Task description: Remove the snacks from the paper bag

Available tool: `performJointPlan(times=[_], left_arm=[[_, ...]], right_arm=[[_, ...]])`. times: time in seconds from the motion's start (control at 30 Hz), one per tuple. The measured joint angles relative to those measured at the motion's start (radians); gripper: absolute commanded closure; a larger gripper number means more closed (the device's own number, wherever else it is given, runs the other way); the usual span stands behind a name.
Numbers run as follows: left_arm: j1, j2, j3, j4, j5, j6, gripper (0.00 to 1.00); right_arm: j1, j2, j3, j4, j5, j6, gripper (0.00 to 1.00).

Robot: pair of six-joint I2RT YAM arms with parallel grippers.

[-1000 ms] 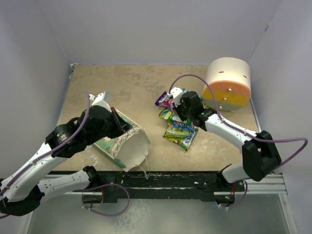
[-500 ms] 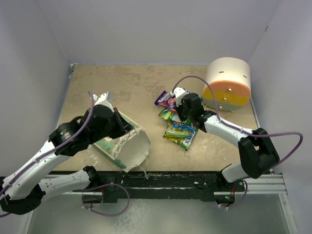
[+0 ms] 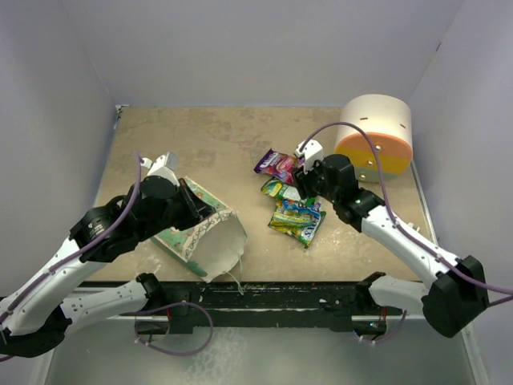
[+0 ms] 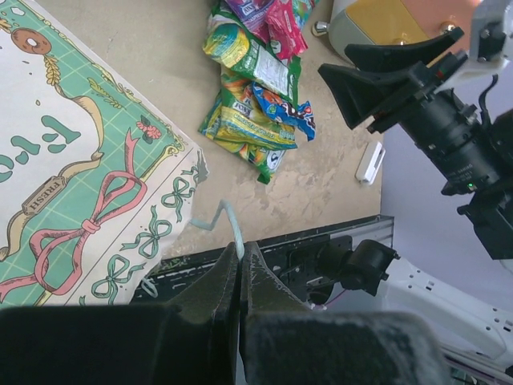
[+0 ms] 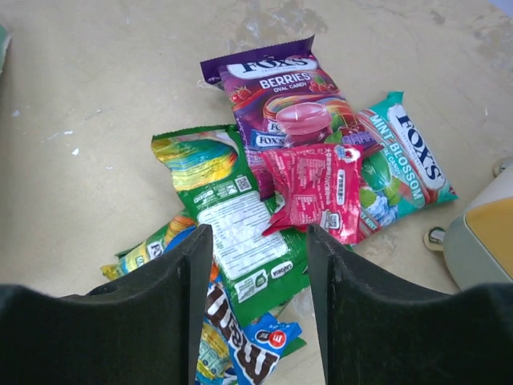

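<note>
Right tool (image 5: 258,241) rose open above six snacks (image 5: 296,152), one bag (image 3: 200,233).

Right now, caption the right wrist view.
Open right tool above the snack pile; pink-red packet overlaps the Fox's Berries packet.

Six snack packets (image 3: 293,211), one paper bag (image 3: 212,241), one banded cylinder (image 3: 375,120), one small white block (image 4: 369,163).

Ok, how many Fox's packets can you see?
2: the purple Berries packet at the far end of the pile, the teal Mint Blossom packet beside it. Others may be hidden.
</note>
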Motion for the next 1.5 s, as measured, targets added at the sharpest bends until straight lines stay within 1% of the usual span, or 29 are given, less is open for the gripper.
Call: performJointPlan(times=[0.07, 0.3, 0.4, 0.53, 0.67, 0.77, 0.9, 1.0, 1.07, 1.17, 1.23, 1.3, 1.5], left_arm=[[0.0, 0.003, 0.0, 0.0, 0.0, 0.0, 1.0], [0.0, 0.013, -0.005, -0.018, 0.008, -0.018, 1.0], [0.0, 0.005, -0.005, -0.068, 0.009, -0.041, 1.0], [0.0, -0.021, 0.0, -0.169, 0.008, -0.082, 1.0], [0.0, -0.042, 0.051, -0.297, -0.008, -0.124, 1.0], [0.0, -0.053, 0.098, -0.359, -0.032, -0.143, 1.0], [0.0, -0.061, 0.154, -0.409, -0.061, -0.158, 1.0], [0.0, -0.061, 0.159, -0.422, -0.074, -0.16, 1.0], [0.0, -0.059, 0.159, -0.421, -0.081, -0.159, 1.0], [0.0, -0.053, 0.159, -0.407, -0.083, -0.154, 1.0], [0.0, -0.043, 0.162, -0.393, -0.083, -0.143, 1.0], [0.0, -0.024, 0.172, -0.381, -0.081, -0.126, 1.0], [0.0, 0.047, 0.209, -0.325, -0.05, -0.03, 1.0]], right_arm=[[0.0, -0.04, -0.016, -0.002, -0.012, 0.0, 0.46], [0.0, -0.177, -0.14, 0.008, -0.159, 0.049, 0.45], [0.0, -0.233, -0.185, 0.033, -0.239, 0.061, 0.44], [0.009, -0.303, -0.243, 0.108, -0.359, 0.043, 0.43], [0.07, -0.35, -0.295, 0.198, -0.481, -0.034, 0.42], [0.187, -0.339, -0.307, 0.24, -0.529, -0.13, 0.41], [0.407, -0.254, -0.306, 0.32, -0.557, -0.268, 0.41], [0.526, -0.146, -0.288, 0.362, -0.555, -0.347, 0.43], [0.592, -0.058, -0.253, 0.38, -0.537, -0.396, 0.46], [0.665, 0.078, -0.182, 0.423, -0.481, -0.455, 0.51], [0.697, 0.154, -0.141, 0.458, -0.432, -0.48, 0.56], [0.722, 0.22, -0.115, 0.512, -0.377, -0.494, 0.59], [0.742, 0.433, -0.069, 0.702, -0.199, -0.494, 0.56]])
